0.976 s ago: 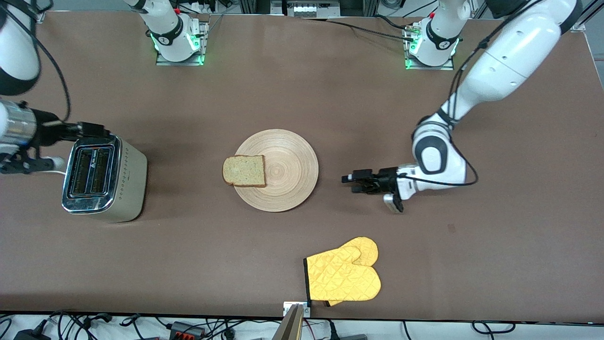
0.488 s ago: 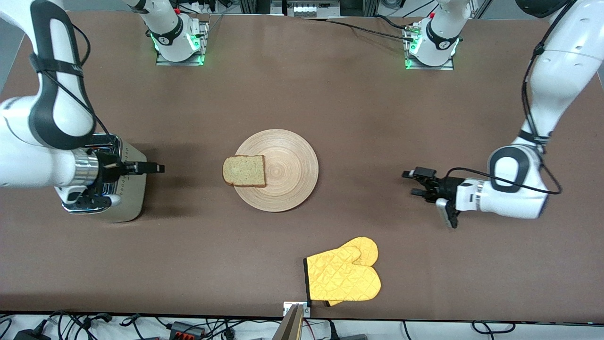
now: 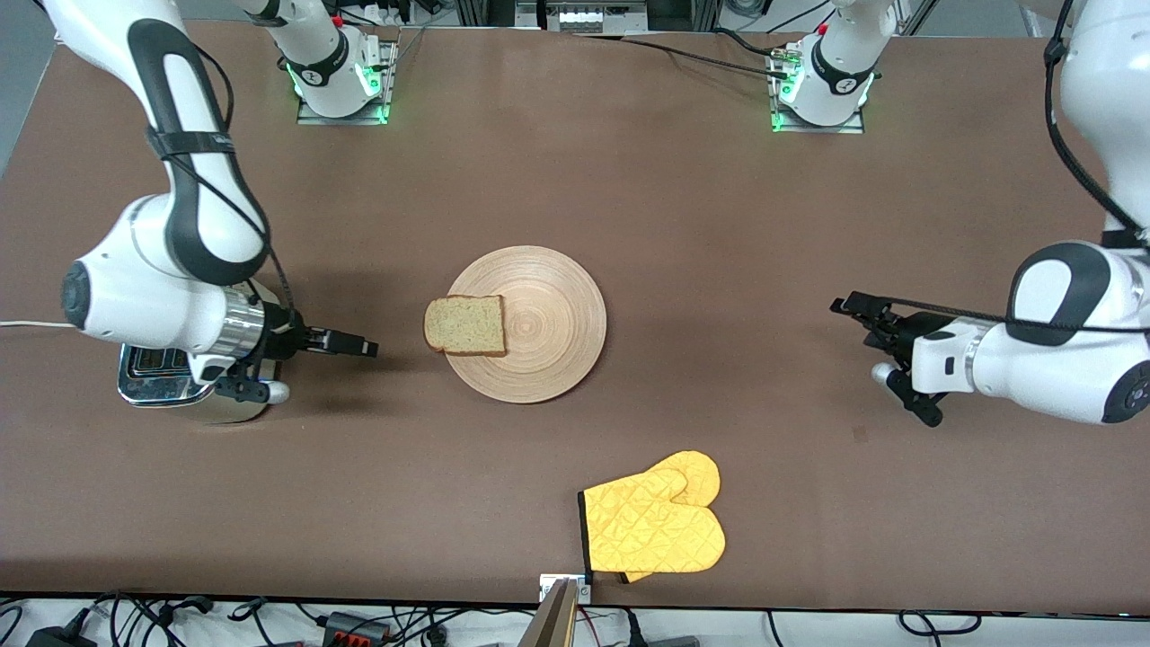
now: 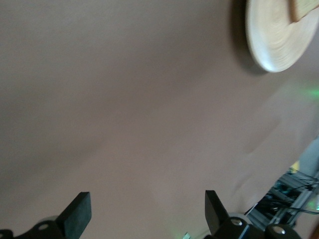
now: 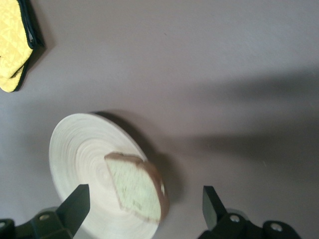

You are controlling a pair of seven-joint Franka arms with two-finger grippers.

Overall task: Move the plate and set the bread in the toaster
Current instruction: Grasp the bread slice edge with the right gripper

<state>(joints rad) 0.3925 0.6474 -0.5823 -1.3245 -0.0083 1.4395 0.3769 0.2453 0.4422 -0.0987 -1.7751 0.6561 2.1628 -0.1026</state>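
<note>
The brown surface (image 3: 575, 180) carried everything, and the things of the task were strung along one line running from the right arm's end to the left arm's end. At the right arm's end stood the toaster (image 3: 157, 385), largely covered in the front view by the right arm's wrist; only part of its chrome top and one slot could be seen. In the middle of the surface lay the plate (image 3: 548, 323), and the bread (image 3: 464, 324) rested flat on the plate's rim toward the toaster, its edge overhanging that rim slightly. The yellow oven mitt (image 3: 653, 526) lay nearer to the front camera than the plate and well apart from it.

The right end effector (image 3: 358, 346) was held low between the toaster and the bread, its fingers pointed along that same line straight at the slice, with a short bare stretch of surface between. In the right wrist view its fingers (image 5: 75, 204) were seen spread wide apart and empty, with the bread (image 5: 135, 185) centred between them. The left end effector (image 3: 858, 314) was placed over bare surface toward the left arm's end, well apart from the plate; its fingers (image 4: 79, 213) were likewise parted and empty, and the plate (image 4: 271, 37) showed only at the edge of its view.

The right arm was judged much the nearer to the bread, so the slice would best be taken by it, with the toaster just beside its wrist.
</note>
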